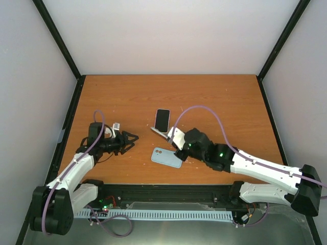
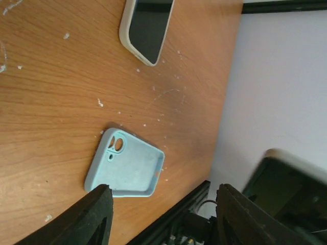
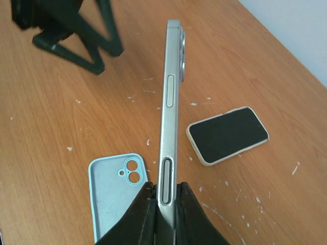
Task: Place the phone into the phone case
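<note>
Now, the right gripper (image 1: 172, 137) is clamped on the silver phone (image 3: 171, 109), fingers (image 3: 142, 214) pinching it across its flat faces near one end. The phone stands on its thin edge, side buttons turned up toward the wrist camera and the lens bumps showing on one face. From above, it sticks out of the jaws toward the far left. Whether its far end touches the wood, I can't tell.

Just near of it, the light blue phone case (image 1: 166, 157) lies flat on the orange wooden table (image 1: 219, 102), between the two arms. It looks hollow side up, raised rim showing, with the round camera cut-out at its left end. The held phone and the case are close but apart; nothing is sitting in the case.

On the far side of the held phone lies a second phone in a cream case (image 1: 162, 119), dark screen up, flat on the table.

Over on the left, the left gripper (image 1: 134, 142) is spread wide with nothing between its fingers (image 2: 99, 217). It sits well above the table, pointing right toward the blue case, a short way off and touching neither the case nor either phone. The wood around the case is flecked with small white specks.
</note>
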`<act>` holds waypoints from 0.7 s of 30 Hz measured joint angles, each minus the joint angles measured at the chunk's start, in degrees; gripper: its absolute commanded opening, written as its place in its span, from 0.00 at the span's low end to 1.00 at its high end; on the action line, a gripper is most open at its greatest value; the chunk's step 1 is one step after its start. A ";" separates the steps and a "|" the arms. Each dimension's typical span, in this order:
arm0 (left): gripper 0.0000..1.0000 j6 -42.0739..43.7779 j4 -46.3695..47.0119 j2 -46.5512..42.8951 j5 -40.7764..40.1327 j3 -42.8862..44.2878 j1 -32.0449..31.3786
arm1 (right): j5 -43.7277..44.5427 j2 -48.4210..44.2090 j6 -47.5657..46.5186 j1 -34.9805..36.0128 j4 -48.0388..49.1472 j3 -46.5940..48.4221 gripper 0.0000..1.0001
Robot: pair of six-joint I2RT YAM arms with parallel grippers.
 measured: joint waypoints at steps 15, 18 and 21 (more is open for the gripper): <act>0.31 5.07 0.61 17.16 -21.86 5.16 -22.95 | -7.85 1.40 17.99 -17.70 -14.45 6.16 0.03; 0.30 5.88 0.28 21.09 -26.05 8.98 -27.43 | -8.79 1.68 19.50 -19.37 -14.91 6.16 0.03; 0.28 6.40 -0.24 23.98 -29.86 11.56 -30.86 | -9.94 1.90 20.59 -20.13 -15.13 6.16 0.03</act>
